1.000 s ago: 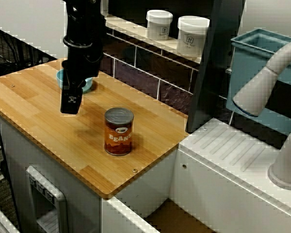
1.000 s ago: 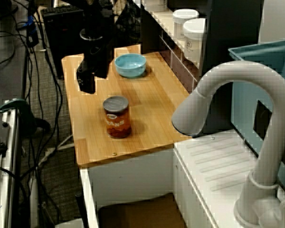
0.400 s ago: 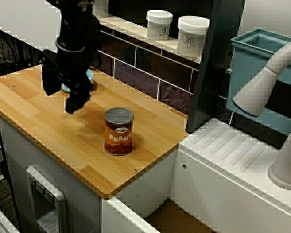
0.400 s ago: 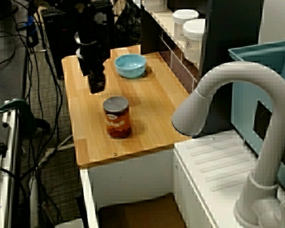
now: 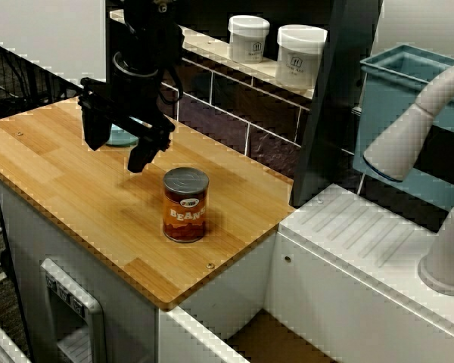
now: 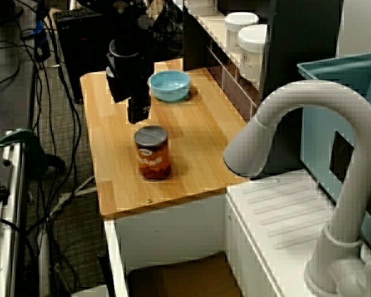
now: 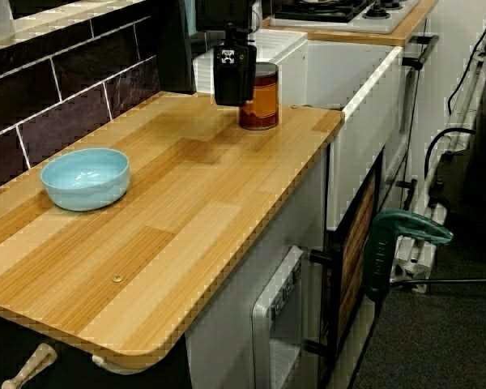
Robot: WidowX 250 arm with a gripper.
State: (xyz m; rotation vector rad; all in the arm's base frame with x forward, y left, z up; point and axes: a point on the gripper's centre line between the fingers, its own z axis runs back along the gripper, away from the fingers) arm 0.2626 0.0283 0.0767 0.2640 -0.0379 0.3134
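Front view's empty, wide-spread end effector [image 5: 119, 141] half hides the bowl [image 7: 85, 177], whole from the counter's end.

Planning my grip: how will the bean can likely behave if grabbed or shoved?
The bean can looks like rigid metal, so it probably won't give under the claw. Its lid seems unopened, so likely heavy for its size. Upright on the smooth wooden worktop, a low push should slide it; a high one might tip it rolling.

"BEANS" on can [image 5: 185, 208] label; marks on white jars [image 5: 248, 38] too small to read
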